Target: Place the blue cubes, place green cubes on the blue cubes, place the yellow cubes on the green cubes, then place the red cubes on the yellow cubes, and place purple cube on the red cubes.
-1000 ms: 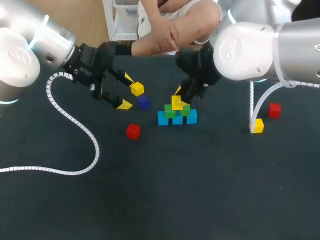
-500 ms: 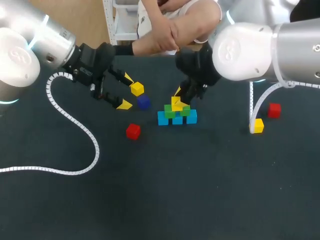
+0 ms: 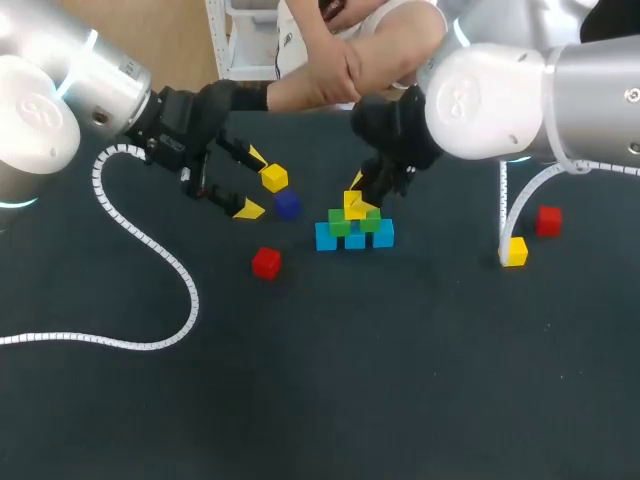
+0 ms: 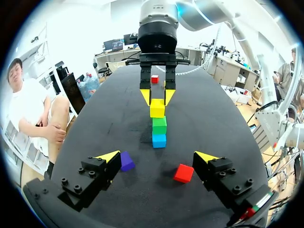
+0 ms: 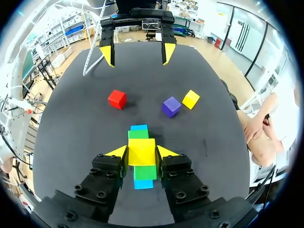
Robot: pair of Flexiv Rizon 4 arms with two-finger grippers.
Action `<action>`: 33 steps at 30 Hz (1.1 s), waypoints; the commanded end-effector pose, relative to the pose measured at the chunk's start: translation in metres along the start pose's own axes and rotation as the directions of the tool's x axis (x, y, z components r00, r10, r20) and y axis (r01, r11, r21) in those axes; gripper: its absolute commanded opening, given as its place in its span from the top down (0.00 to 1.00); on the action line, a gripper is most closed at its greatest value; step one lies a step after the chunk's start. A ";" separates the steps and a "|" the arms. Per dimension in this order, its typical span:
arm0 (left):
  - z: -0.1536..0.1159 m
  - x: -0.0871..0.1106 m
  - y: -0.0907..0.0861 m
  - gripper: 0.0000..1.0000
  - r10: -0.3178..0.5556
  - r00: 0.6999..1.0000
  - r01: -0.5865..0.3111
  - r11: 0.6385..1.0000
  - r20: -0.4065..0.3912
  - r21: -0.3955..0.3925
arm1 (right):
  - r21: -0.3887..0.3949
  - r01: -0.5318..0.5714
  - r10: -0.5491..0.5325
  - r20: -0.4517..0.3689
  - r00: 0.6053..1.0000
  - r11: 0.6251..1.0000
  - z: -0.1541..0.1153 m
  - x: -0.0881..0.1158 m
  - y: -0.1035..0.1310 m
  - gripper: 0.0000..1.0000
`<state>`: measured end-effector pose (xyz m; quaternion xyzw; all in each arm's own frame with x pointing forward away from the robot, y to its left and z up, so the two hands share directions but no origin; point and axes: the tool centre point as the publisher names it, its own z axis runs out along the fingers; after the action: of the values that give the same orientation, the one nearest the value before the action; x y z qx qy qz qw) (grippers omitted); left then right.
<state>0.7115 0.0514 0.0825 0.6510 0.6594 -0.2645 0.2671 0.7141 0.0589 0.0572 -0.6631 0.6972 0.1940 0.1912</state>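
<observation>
The blue cubes (image 3: 326, 237) and the green cubes (image 3: 340, 224) on them were placed, the right gripper (image 3: 357, 195) clamped a yellow cube (image 5: 141, 152) atop the greens, the left gripper (image 3: 252, 182) gaped empty, and the red cubes (image 3: 266, 262) and purple cube (image 3: 287, 204) lay unstacked.

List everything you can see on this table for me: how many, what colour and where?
blue cubes: three, light blue, a row mid-table.
green cubes: two, green, on the blue row.
top yellow cube: one, yellow, atop the green cubes.
purple cube: one, purple, left of the stack.
loose yellow cubes: two, yellow, one by the purple cube, one far right.
red cubes: two, red, one front-left of the stack, one far right.
cables: two, white, one left, one right.
table: one, black.
left gripper: open, near the purple cube.
right gripper: shut on the top yellow cube.
</observation>
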 end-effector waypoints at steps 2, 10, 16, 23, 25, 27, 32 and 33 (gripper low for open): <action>0.000 0.000 0.002 0.00 0.000 1.000 0.000 1.000 -0.001 0.005 | -0.004 0.003 -0.003 0.000 1.000 1.000 0.001 -0.001 0.000 1.00; 0.000 0.000 0.002 0.00 0.000 1.000 0.000 1.000 -0.001 0.005 | -0.004 0.004 -0.004 0.001 1.000 1.000 0.001 -0.002 -0.001 0.91; 0.000 0.000 0.002 0.00 0.000 1.000 0.000 1.000 -0.001 0.005 | -0.005 0.002 -0.002 0.001 1.000 1.000 0.001 -0.003 -0.001 0.19; 0.000 0.000 0.002 0.00 0.000 1.000 0.000 1.000 -0.001 0.005 | -0.001 -0.009 0.009 0.010 1.000 1.000 -0.002 -0.001 -0.002 0.00; 0.000 0.000 0.002 0.00 0.000 1.000 0.000 1.000 -0.001 0.005 | 0.003 -0.009 0.008 0.021 1.000 1.000 -0.004 -0.001 -0.002 0.00; 0.000 0.000 0.002 0.00 0.000 1.000 0.000 1.000 -0.001 0.005 | 0.009 -0.007 0.007 0.028 1.000 1.000 -0.008 -0.002 -0.002 0.00; 0.000 0.000 0.002 0.00 0.000 1.000 0.000 1.000 -0.001 0.005 | 0.016 0.007 -0.007 0.055 0.998 1.000 -0.019 0.002 -0.002 0.00; 0.000 0.000 0.002 0.00 0.000 1.000 0.000 1.000 -0.001 0.005 | 0.012 0.013 -0.014 0.068 0.998 1.000 -0.021 0.003 -0.001 0.00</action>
<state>0.7115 0.0514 0.0825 0.6510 0.6594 -0.2645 0.2671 0.7205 0.0542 0.0699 -0.6597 0.6916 0.2040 0.2117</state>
